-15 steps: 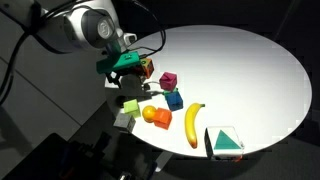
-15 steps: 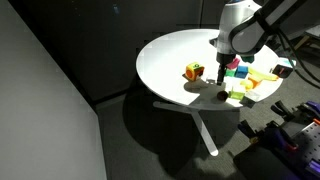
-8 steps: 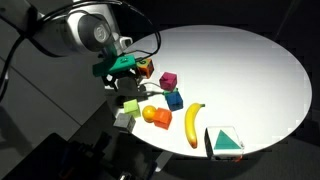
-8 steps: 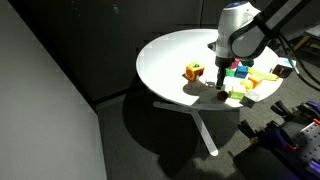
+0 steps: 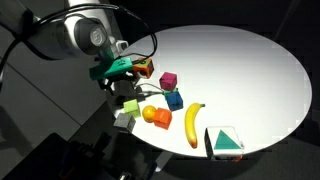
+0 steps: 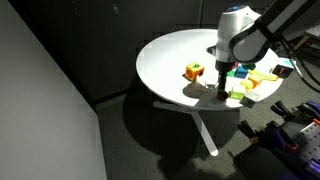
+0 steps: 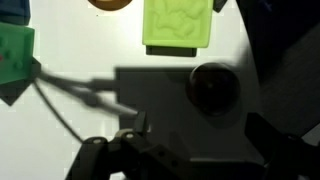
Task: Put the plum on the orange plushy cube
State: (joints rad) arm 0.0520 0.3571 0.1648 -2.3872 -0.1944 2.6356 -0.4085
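The plum is a dark round fruit lying in the arm's shadow on the white table, and it also shows in an exterior view near the table edge. My gripper is open, with a finger either side just short of the plum, and it hangs right above the plum in an exterior view. In an exterior view the gripper hides the plum. The orange plushy cube with green and red patches sits a little way off, and it also shows beside the gripper.
A light green block lies just beyond the plum. A magenta cube, blue cube, yellow-orange ball, plain orange block, banana and green-and-white box lie nearby. The table edge is close.
The gripper has dropped a little lower over the plum. The objects have not moved.
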